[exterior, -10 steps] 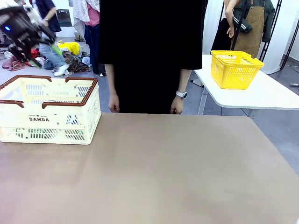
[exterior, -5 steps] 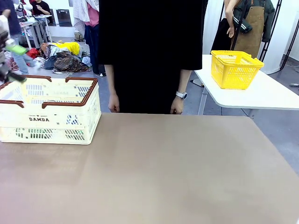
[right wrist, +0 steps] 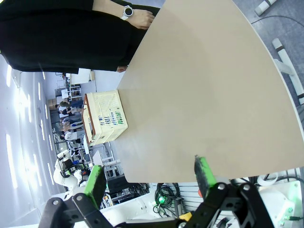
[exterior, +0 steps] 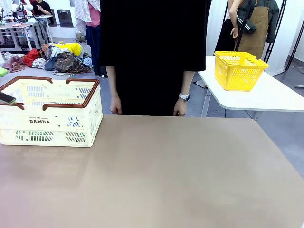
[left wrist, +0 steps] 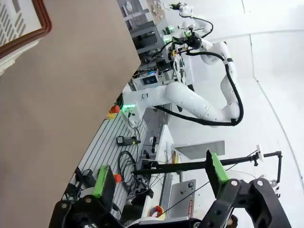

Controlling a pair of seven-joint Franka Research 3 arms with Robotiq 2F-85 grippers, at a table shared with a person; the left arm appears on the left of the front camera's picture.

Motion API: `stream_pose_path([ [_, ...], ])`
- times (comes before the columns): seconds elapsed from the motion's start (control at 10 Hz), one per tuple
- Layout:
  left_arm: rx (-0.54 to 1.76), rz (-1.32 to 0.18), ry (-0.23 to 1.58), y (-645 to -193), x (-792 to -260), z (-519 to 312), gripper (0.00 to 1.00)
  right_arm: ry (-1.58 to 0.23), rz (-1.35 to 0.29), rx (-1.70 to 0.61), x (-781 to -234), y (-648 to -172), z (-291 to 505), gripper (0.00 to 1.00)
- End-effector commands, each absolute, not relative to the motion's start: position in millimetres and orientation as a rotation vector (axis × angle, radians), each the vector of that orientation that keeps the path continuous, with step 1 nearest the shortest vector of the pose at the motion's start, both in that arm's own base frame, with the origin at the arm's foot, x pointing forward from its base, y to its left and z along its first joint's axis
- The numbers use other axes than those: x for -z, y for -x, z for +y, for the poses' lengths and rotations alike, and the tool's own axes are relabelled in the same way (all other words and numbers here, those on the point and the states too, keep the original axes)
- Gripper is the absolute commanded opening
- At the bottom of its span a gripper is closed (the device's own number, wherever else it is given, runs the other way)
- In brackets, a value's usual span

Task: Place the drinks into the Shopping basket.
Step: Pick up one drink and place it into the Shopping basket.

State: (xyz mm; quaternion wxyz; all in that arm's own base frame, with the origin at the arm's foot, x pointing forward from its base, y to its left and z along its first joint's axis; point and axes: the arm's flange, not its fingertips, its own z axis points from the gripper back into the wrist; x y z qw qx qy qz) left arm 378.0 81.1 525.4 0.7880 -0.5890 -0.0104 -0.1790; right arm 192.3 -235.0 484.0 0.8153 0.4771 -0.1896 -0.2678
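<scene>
Shopping basket (exterior: 50,111), cream with brown rim and "DAMDA" on its side, sits at the far left of the worktop (exterior: 156,175); blue and green shapes show through its slots, too small to identify. Left hand (left wrist: 159,180): fingers spread wide, nothing between the green pads, held off the worktop's edge with a basket corner (left wrist: 21,23) at the view's upper left; in the front view a sliver of it shows at the left edge beside the basket rim. Right hand (right wrist: 149,180): fingers apart, empty, off the near edge of the worktop. Person in black stands at the far side, a watch (exterior: 184,96) on one wrist. Yellow mesh basket (exterior: 238,70) rests on a separate white table, far right.
</scene>
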Motion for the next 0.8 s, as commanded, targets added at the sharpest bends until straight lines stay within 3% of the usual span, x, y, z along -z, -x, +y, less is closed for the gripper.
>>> stream_pose_path([
  [0.0, 0.377, -0.022, 1.258, -376.4, -534.7, 75.6, 1.0, -1.025, -0.425, 0.55, -484.5, -192.8, -236.4, 1.0],
  [0.7, 0.377, -0.022, 1.258, -376.4, -534.7, 75.6, 1.0, -1.025, -0.425, 0.55, -484.5, -192.8, -236.4, 1.0],
])
